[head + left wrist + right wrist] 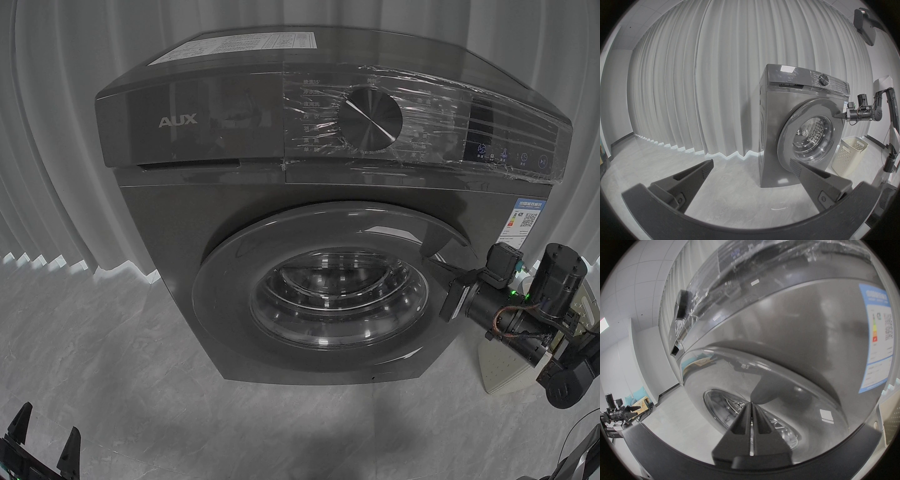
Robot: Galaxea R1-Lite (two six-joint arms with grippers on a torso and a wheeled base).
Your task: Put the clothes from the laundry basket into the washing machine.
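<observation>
The grey washing machine (187,206) stands in front of me with its round glass door (231,275) closed. My right gripper (435,261) is shut, and its tip sits against the right rim of the door (800,396); in the right wrist view the fingers (745,424) are pressed together with nothing between them. My left gripper (44,437) hangs low at the near left, open and empty, far from the machine (775,125). The pale laundry basket (850,154) stands on the floor to the right of the machine, partly behind my right arm (500,369). What it holds is hidden.
White curtains (56,156) hang behind and beside the machine. Grey tiled floor (125,375) lies open in front of and to the left of it. The control panel with its dial (370,119) is wrapped in plastic film.
</observation>
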